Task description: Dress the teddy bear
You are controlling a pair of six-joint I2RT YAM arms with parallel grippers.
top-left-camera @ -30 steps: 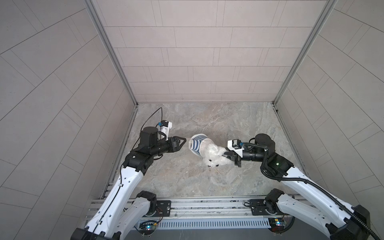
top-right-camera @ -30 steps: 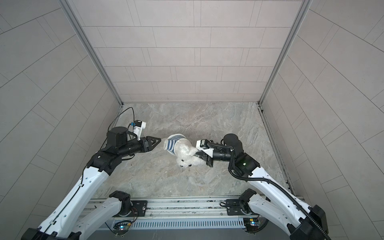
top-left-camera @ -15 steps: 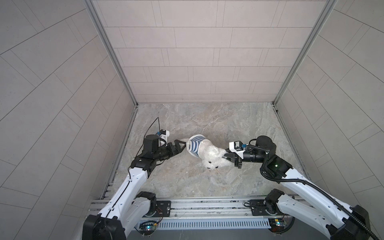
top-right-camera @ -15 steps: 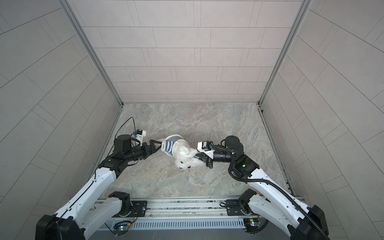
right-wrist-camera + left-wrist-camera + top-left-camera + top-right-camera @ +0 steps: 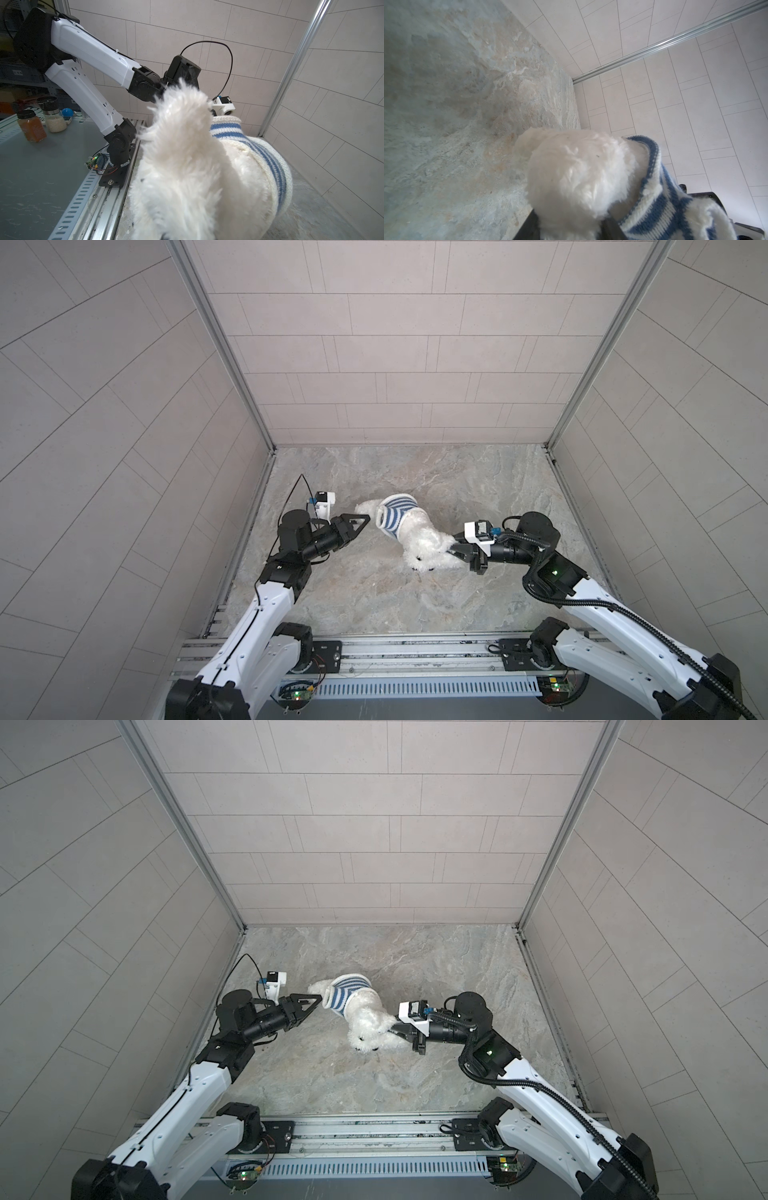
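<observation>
The white fluffy teddy bear (image 5: 424,545) (image 5: 370,1019) lies on the stone tabletop, its dark-eyed face toward the front. A blue-and-white striped shirt (image 5: 392,516) (image 5: 347,994) (image 5: 270,158) sits round the end of its body away from the head. One white limb (image 5: 365,506) (image 5: 575,172) sticks out of the shirt (image 5: 660,203) on the left. My left gripper (image 5: 363,519) (image 5: 316,999) (image 5: 571,226) is shut on that limb, with black fingers (image 5: 529,226) pressing the fur from both sides. My right gripper (image 5: 451,553) (image 5: 395,1033) is shut on fur at the bear's head (image 5: 182,155), which hides its fingers.
Tiled walls enclose the table on the left, back and right. The arms' mounting rail (image 5: 395,651) runs along the front edge. Outside the cell, the right wrist view shows an orange spice jar (image 5: 31,128), a jar of white grains (image 5: 53,120) and a blue bulb (image 5: 67,112).
My left gripper reached in to the shirt end, opened wide, then closed on the limb sticking out. The bear shifted slightly toward the back left. The right gripper kept its hold.
</observation>
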